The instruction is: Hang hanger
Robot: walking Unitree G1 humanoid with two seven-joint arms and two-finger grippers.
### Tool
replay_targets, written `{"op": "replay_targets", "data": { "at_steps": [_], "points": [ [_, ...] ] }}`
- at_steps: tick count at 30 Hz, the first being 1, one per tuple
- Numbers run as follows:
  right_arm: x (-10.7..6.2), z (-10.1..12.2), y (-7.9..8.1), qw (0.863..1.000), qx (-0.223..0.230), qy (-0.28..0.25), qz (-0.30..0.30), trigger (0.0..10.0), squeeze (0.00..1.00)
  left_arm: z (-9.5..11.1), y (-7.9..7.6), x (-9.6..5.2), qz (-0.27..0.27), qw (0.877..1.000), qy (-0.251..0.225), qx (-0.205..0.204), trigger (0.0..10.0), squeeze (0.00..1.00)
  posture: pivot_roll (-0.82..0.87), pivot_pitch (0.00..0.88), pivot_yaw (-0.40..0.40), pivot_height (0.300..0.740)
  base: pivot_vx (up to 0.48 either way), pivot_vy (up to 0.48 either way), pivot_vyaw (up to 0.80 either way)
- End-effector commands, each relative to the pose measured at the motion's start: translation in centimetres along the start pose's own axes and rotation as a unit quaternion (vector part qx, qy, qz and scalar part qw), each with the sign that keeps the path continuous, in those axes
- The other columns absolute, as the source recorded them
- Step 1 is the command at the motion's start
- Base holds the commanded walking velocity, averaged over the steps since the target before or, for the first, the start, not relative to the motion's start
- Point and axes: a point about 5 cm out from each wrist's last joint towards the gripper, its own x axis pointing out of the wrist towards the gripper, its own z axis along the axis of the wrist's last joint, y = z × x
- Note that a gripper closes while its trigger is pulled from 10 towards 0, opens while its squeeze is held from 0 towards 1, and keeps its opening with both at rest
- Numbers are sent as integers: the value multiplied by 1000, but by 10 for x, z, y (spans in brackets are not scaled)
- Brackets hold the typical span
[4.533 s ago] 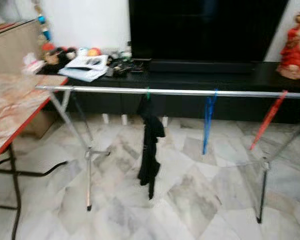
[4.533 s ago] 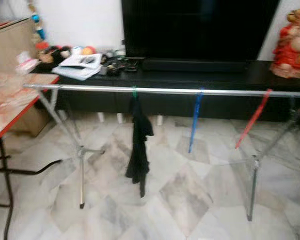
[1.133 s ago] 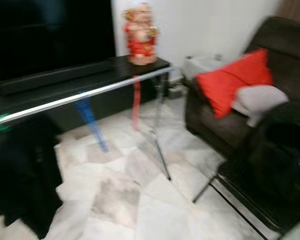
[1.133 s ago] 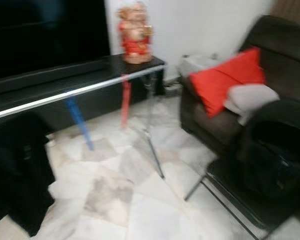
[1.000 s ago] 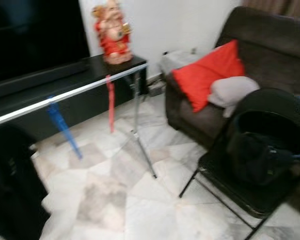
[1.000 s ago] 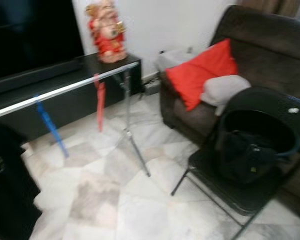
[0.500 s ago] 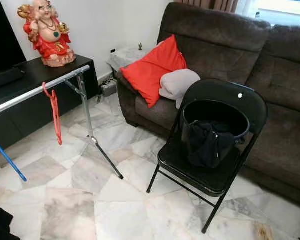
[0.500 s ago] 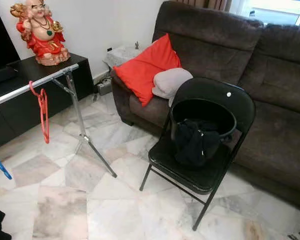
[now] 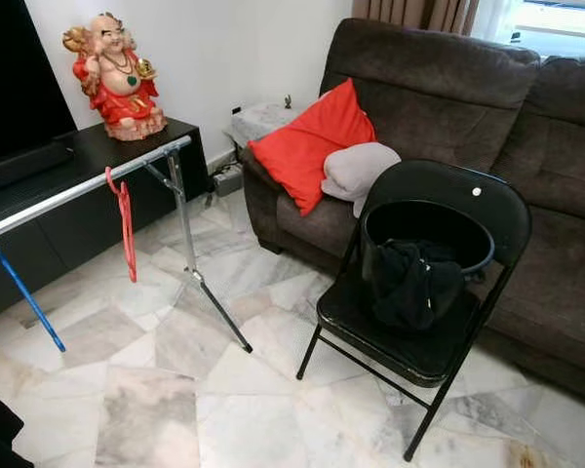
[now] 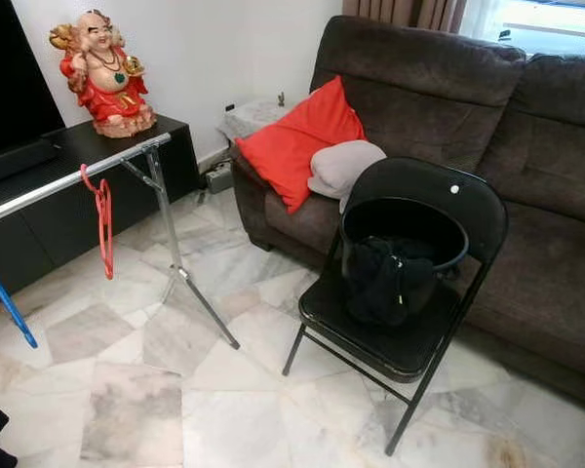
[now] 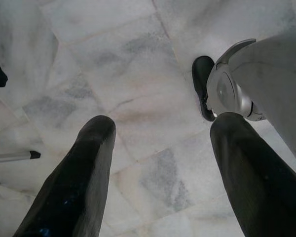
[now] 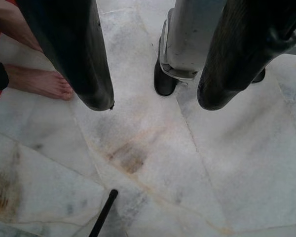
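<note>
Nearest, both arms hang over the marble floor (image 9: 273,409). The left gripper (image 11: 160,148) has its 2 fingers (image 11: 84,163) spread apart with nothing between them, above bare tile beside the robot's black foot (image 11: 203,84). The right gripper (image 12: 155,101) is likewise released and empty, its fingers (image 12: 89,79) over the floor, with a person's bare foot (image 12: 39,81) just beside.

Next comes the black folding chair (image 9: 424,322); a black bucket (image 9: 424,229) sits on its seat with dark clothes (image 9: 409,283) spilling from it. Open floor lies between the chair and the drying rack (image 9: 180,210), whose splayed leg ends near the chair's front legs.

On the rack's rail a red hanger (image 9: 125,224) hangs near the rail's end, and a blue hanger (image 9: 19,292) farther along.

Behind the chair stands the brown sofa (image 9: 487,107), with a red cushion (image 9: 312,146) and a grey pillow (image 9: 356,168). Behind the rack a red figurine (image 9: 117,78) stands on the black surface (image 9: 88,156). No writing is legible anywhere.
</note>
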Motion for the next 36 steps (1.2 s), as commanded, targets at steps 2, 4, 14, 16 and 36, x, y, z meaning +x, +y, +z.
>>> {"op": "replay_targets", "data": {
  "at_steps": [2, 4, 14, 16, 36],
  "points": [
    [0, 0, 2, 1000, 1, -1, 2, 10000, 0, -1, 2, 0, 2, 1000, 3, -7, 10000, 0, 72, 0, 19, 740, 289, 0, 0],
    [0, 0, 2, 1000, 0, -2, 2, 10000, 0, -1, 2, 0, 2, 1000, 4, -7, 10000, 0, 69, 0, 20, 740, 304, 0, 0],
    [1, 6, 11, 1000, -13, -14, 8, 10000, 0, -1, 3, -1, 1, 1000, 5, -6, 10000, 0, 69, 0, 24, 740, 330, 0, 263],
    [1, 7, 12, 1000, -1, -18, 8, 10000, 0, -1, 3, 0, 1, 1000, 5, -6, 10000, 0, 70, 0, 23, 740, 339, 0, 0],
    [2, 19, 8, 999, 2, -42, -7, 10000, 0, 0, 3, 0, 1, 1000, 2, -7, 10000, 0, 68, 0, 23, 740, 273, 0, 0]
  ]
}}
